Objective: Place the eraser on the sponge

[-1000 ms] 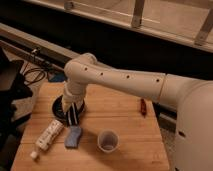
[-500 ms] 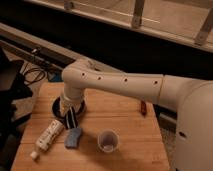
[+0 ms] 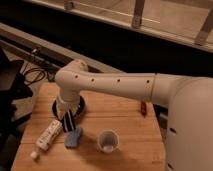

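My gripper [image 3: 68, 116] hangs down from the white arm over the left part of the wooden table [image 3: 130, 135]. It is shut on the eraser [image 3: 69, 123], a black block with pale stripes that is held upright. The eraser's lower end is over the far-left corner of the sponge [image 3: 74, 138]. That sponge is a flat blue-grey pad lying on the table; I cannot tell whether the two touch.
A white tube-shaped bottle [image 3: 47, 136] lies left of the sponge. A pale cup [image 3: 108, 141] stands to the right. A black round object [image 3: 78, 105] sits behind the gripper. A small dark red object [image 3: 143, 108] lies far right. Dark equipment [image 3: 11, 80] stands off the left edge.
The arm and gripper have shifted slightly left with the eraser still held over the sponge. The other objects have not moved.
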`<action>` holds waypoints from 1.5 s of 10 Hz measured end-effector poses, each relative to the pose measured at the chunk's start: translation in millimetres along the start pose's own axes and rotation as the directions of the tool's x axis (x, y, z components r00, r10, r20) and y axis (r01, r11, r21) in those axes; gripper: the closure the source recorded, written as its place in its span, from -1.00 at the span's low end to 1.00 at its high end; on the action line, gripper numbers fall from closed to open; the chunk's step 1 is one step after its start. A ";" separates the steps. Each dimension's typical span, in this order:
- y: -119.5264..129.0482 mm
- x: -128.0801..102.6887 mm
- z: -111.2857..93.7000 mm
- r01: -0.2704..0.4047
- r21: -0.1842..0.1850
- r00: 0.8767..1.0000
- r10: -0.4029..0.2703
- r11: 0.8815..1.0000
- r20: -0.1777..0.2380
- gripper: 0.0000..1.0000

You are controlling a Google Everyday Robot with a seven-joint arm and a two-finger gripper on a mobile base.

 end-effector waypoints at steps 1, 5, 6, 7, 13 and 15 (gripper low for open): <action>-0.2 4.8 12.8 -0.003 -0.002 1.000 0.003 1.000 -0.022 0.64; -2.2 21.9 46.9 -0.008 -0.036 0.998 0.006 0.999 -0.068 0.64; -6.0 25.0 54.6 -0.010 -0.048 0.997 0.007 0.999 -0.079 0.64; -10.3 28.0 61.9 -0.015 -0.057 0.996 0.009 0.998 -0.092 0.62; -31.2 51.8 104.5 -0.073 -0.095 0.970 0.049 0.993 -0.237 -0.49; -28.6 53.5 110.9 -0.067 -0.089 0.963 0.041 0.994 -0.267 -0.60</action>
